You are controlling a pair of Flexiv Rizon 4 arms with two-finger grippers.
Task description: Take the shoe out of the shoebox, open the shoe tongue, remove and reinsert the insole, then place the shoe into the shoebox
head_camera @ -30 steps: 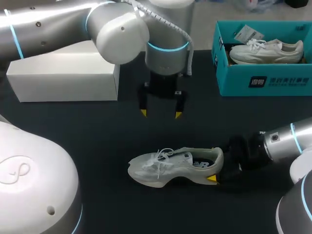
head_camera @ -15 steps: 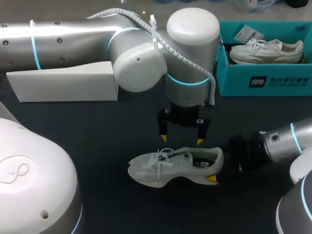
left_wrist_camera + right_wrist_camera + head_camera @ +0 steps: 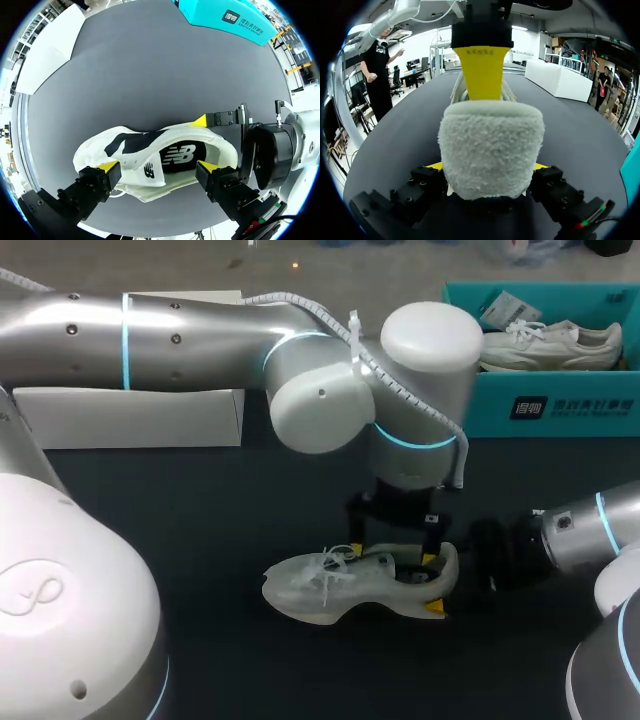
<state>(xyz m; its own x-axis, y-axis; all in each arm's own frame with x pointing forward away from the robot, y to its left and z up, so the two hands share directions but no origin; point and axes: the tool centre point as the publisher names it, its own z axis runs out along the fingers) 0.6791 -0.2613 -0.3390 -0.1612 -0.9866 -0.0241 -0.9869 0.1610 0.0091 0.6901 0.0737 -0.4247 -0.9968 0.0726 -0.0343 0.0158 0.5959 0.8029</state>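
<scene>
The shoe (image 3: 320, 592) stands on its sole on the dark tabletop (image 3: 200, 500), outside the teal shoebox (image 3: 560, 410). Its toe points to the robot's left and its heel to the right. It is an off-white trainer with a mesh upper, loose white laces (image 3: 330, 565), black patches along the side and a thick cream sole. Through its open mouth the left wrist view shows a dark insole (image 3: 177, 156) with pale print. From behind, in the right wrist view, the heel is a rounded pad of fuzzy cream fabric.

The left gripper (image 3: 157, 166) hangs straight down over the shoe's mouth. Its fingers (image 3: 106, 167) are spread wide along the shoe's length, one yellow tip by the tongue and the other at the back of the collar. They do not pinch the shoe between them.

The right gripper (image 3: 487, 166) is at the shoe's heel, slanting down toward the tabletop. Its two fingers press the heel from either side, so the shoe is held there.

The shoebox is well apart from the shoe, beyond its heel end on the far right. A second pale shoe (image 3: 545, 340) lies inside the shoebox. A long white box (image 3: 130, 415) lies well beyond the shoe's toe end, on the far left.
</scene>
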